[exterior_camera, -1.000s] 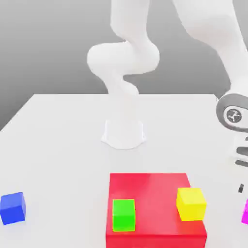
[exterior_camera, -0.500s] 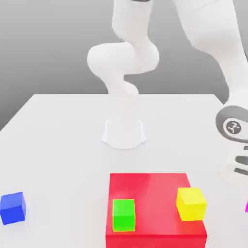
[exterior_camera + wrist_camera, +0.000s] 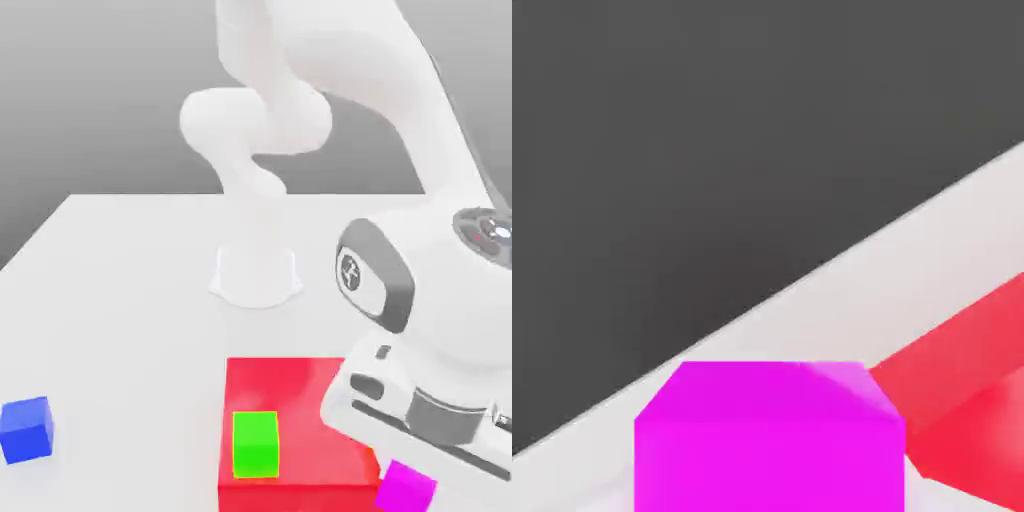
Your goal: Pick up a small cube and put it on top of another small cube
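The white arm (image 3: 330, 90) rises from its base at the middle of the tabletop (image 3: 120, 280), arches over and bends down toward the front edge, its hand tilted above the red block's right end. One big red block (image 3: 285, 420) sits at the front edge, carrying one green cube (image 3: 255, 443). One blue cube (image 3: 26, 429) lies near the front left corner. The gripper (image 3: 415, 470) is clamped on the single magenta cube (image 3: 405, 488) (image 3: 767, 440), held beside the block.
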`<state>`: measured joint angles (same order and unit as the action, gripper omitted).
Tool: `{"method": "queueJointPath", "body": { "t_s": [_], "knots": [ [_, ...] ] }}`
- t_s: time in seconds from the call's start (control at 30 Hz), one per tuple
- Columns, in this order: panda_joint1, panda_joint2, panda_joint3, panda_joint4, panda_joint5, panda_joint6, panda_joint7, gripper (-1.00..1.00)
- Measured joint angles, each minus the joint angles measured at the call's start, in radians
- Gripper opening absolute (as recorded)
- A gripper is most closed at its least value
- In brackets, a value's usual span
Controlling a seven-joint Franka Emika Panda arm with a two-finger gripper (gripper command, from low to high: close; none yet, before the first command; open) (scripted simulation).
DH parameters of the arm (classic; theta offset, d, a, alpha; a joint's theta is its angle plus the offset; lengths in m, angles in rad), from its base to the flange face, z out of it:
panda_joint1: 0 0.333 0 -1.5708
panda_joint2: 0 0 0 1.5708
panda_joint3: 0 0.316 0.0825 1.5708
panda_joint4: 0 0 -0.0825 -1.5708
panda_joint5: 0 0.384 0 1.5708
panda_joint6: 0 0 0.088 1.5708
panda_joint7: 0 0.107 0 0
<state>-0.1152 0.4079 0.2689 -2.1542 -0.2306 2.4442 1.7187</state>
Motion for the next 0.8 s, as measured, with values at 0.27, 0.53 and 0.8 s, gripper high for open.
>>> {"method": "queueJointPath", "body": {
  "t_s": [0.27,0.53,0.8],
  "knots": [
    [-0.263,-0.106,-0.107,-0.087,0.109,0.024,-0.262,-1.00],
    [-0.511,-0.232,-0.264,-0.242,0.229,0.118,-0.473,-1.00],
    [-0.525,-0.105,-0.277,-0.261,0.238,0.274,-0.472,1.00]
  ]
}}
